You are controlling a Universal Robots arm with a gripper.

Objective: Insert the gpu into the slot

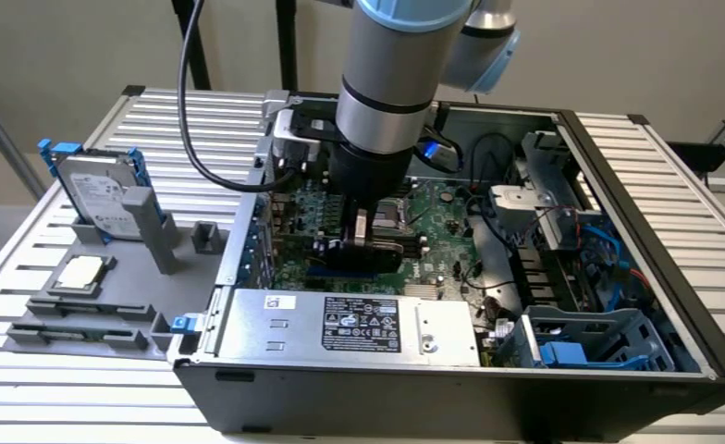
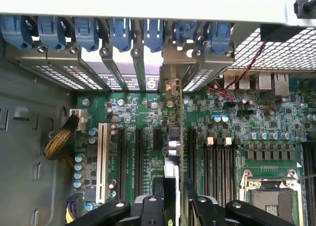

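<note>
— The pincer (image 1: 365,242) first: where is it?
— Down inside the open case (image 1: 461,398), low over the green board (image 1: 443,231). Its two black fingers (image 2: 159,194) are pinching the gpu (image 2: 171,152), which stands on edge between them.
— And the card's bracket end?
— It reaches the row of blue clips (image 2: 121,33) at the case's rear wall.
— The slot?
— In the exterior view a bit of the blue slot (image 1: 337,271) shows at seven o'clock from the pincer, just under the card. Whether the card's edge sits fully in it, I cannot tell.
— What else is near?
— The silver power supply (image 1: 350,324) is at six o'clock. The hard drive (image 1: 97,199) is at nine o'clock, well apart, outside the case.
</note>
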